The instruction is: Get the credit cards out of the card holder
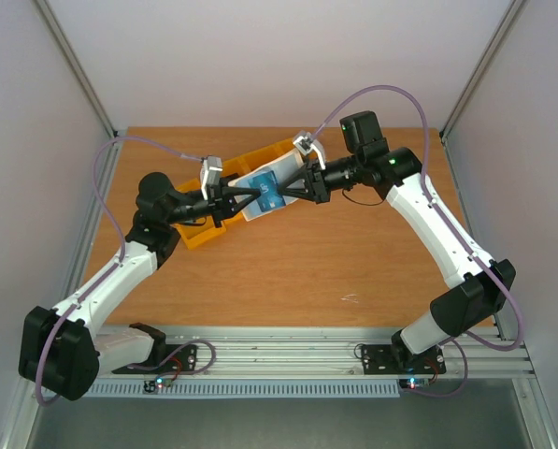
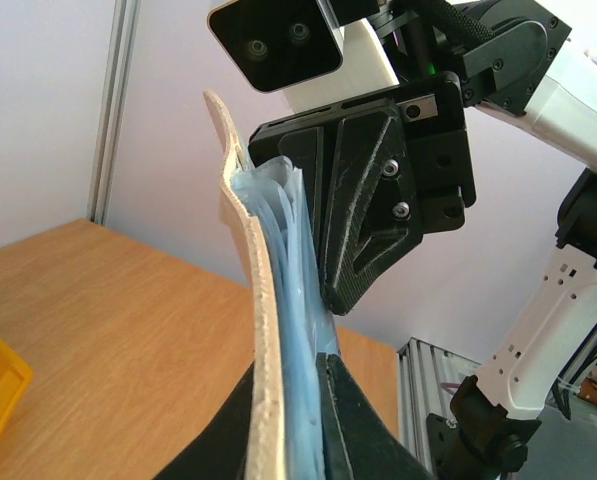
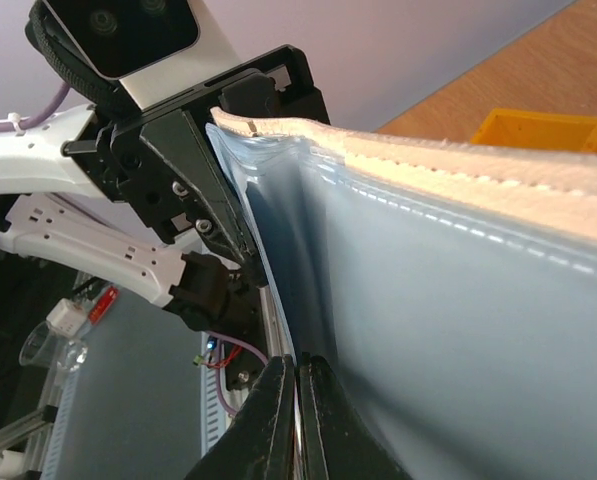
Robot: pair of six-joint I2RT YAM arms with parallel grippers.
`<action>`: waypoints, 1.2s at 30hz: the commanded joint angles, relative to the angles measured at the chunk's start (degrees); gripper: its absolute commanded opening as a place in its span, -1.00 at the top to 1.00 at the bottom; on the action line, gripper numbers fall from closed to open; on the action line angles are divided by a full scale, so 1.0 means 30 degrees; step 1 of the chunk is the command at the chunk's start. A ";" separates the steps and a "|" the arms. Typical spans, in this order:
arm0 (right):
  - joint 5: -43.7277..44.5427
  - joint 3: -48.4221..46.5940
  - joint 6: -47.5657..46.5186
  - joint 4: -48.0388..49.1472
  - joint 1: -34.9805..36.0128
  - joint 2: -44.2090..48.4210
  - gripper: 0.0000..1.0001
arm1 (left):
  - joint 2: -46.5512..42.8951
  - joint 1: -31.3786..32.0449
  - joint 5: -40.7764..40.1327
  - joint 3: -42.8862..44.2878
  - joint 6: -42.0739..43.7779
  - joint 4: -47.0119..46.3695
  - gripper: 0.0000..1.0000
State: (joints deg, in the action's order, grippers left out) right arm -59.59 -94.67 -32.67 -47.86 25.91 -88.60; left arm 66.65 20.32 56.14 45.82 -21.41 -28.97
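Wooden table (image 1: 353, 262), white walls (image 1: 260, 56). Yellow bins (image 1: 202, 237) far centre-left, contents hidden by the arms. Card holder (image 1: 255, 211) held off the table by the bins, blue card (image 1: 267, 187) showing in it. Left gripper (image 1: 250, 194) clamped on one end, right gripper (image 1: 283, 190) pinched on the blue-grey side.

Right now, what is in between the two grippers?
The card holder, with a blue card showing, stretches between the left gripper and the right gripper, both pinching it. The top view shows it best.
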 commanded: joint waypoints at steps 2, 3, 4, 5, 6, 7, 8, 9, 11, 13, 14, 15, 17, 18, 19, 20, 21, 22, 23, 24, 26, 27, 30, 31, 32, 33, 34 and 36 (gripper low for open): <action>-0.0381 -0.0458 -0.0374 -0.0162 -0.0395 0.0501 0.98 | -0.0510 -0.0120 0.0123 -0.0211 -0.0037 -0.1150 0.74; -0.0376 -0.0463 -0.0338 -0.0161 -0.0403 0.0499 0.98 | -0.0509 -0.0107 0.0125 -0.0190 -0.0041 -0.1120 0.74; -0.0453 -0.0486 -0.0340 -0.0161 -0.0405 0.0499 0.97 | -0.0509 -0.0120 0.0125 -0.0209 -0.0056 -0.1096 0.74; -0.0454 -0.0499 -0.0357 -0.0191 -0.0405 0.0514 0.98 | -0.0509 -0.0121 0.0110 -0.0215 -0.0067 -0.1077 0.74; -0.0411 -0.0512 -0.0372 -0.0191 -0.0430 0.0568 0.98 | -0.0509 -0.0122 0.0097 -0.0212 -0.0070 -0.1067 0.73; -0.0380 -0.0506 -0.0389 -0.0191 -0.0459 0.0607 0.98 | -0.0509 -0.0107 0.0096 -0.0201 -0.0071 -0.1080 0.70; -0.0373 -0.0495 -0.0416 -0.0198 -0.0525 0.0641 0.98 | -0.0509 -0.0120 0.0073 -0.0214 -0.0071 -0.1056 0.64; -0.0372 -0.0490 -0.0398 -0.0188 -0.0596 0.0671 0.98 | -0.0509 -0.0125 0.0067 -0.0227 -0.0071 -0.1039 0.58; -0.0437 -0.0504 -0.0391 -0.0197 -0.0595 0.0633 0.98 | -0.0512 -0.0143 0.0066 -0.0218 -0.0071 -0.1014 0.57; -0.0592 -0.0528 -0.0309 -0.0170 -0.0610 0.0589 0.97 | -0.0501 -0.0146 0.0066 -0.0237 -0.0071 -0.1007 0.63; -0.0633 -0.0523 -0.0252 -0.0137 -0.0610 0.0587 0.98 | -0.0508 -0.0136 0.0066 -0.0226 -0.0071 -0.1022 0.70; -0.0624 -0.0522 -0.0234 -0.0136 -0.0610 0.0609 0.98 | -0.0508 -0.0149 0.0070 -0.0210 -0.0071 -0.0994 0.76; -0.0550 -0.0486 -0.0233 -0.0136 -0.0610 0.0657 0.98 | -0.0509 -0.0150 0.0059 -0.0215 -0.0071 -0.0957 0.90; -0.0467 -0.0492 -0.0291 -0.0180 -0.0610 0.0673 0.97 | -0.0509 -0.0151 0.0080 -0.0197 -0.0056 -0.0942 0.95; -0.0416 -0.0493 -0.0421 -0.0233 -0.0630 0.0697 0.98 | -0.0509 -0.0144 0.0115 -0.0206 -0.0030 -0.0893 0.99; -0.0370 -0.0493 -0.0508 -0.0310 -0.0653 0.0729 0.98 | -0.0509 -0.0150 0.0109 -0.0211 0.0008 -0.0843 0.99; -0.0320 -0.0478 -0.0559 -0.0378 -0.0729 0.0755 0.97 | -0.0509 -0.0129 0.0148 -0.0193 0.0016 -0.0777 1.00; -0.0272 -0.0450 -0.0606 -0.0484 -0.0815 0.0803 0.98 | -0.0509 -0.0135 0.0128 -0.0214 0.0039 -0.0755 0.99; -0.0223 -0.0436 -0.0649 -0.0572 -0.0950 0.0834 0.98 | -0.0509 -0.0147 0.0103 -0.0212 0.0045 -0.0679 0.99; -0.0155 -0.0435 -0.0701 -0.0674 -0.1063 0.0874 0.98 | -0.0531 -0.0147 0.0096 -0.0201 0.0112 -0.0618 0.99; -0.0063 -0.0475 -0.0816 -0.0884 -0.1255 0.0950 0.98 | -0.0543 -0.0133 0.0026 -0.0201 0.0183 -0.0544 0.99; 0.0015 -0.0513 -0.0935 -0.1039 -0.1306 0.0966 0.98 | -0.0539 -0.0149 0.0036 -0.0214 0.0212 -0.0517 0.99; 0.0357 -0.0636 -0.1299 -0.1568 -0.1490 0.0914 0.98 | -0.0507 -0.0148 0.0065 -0.0216 0.0366 -0.0401 0.99; 0.0401 -0.0643 -0.1380 -0.1710 -0.1551 0.0884 0.98 | -0.0523 -0.0136 0.0040 -0.0216 0.0343 -0.0415 0.99; 0.0425 -0.0640 -0.1434 -0.1802 -0.1636 0.0859 0.97 | -0.0532 -0.0142 0.0030 -0.0216 0.0340 -0.0402 0.99; 0.0402 -0.0618 -0.1451 -0.1868 -0.1708 0.0874 0.98 | -0.0534 -0.0146 0.0036 -0.0216 0.0340 -0.0398 1.00; 0.0434 -0.0585 -0.1472 -0.1898 -0.1769 0.0894 0.98 | -0.0534 -0.0150 0.0033 -0.0212 0.0361 -0.0407 1.00; 0.0485 -0.0581 -0.1540 -0.1979 -0.1836 0.0937 0.98 | -0.0537 -0.0150 0.0004 -0.0216 0.0369 -0.0368 0.99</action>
State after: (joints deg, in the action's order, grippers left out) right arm -59.53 -94.80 -35.62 -51.81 22.11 -87.77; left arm 66.65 20.29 56.07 45.52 -21.56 -28.71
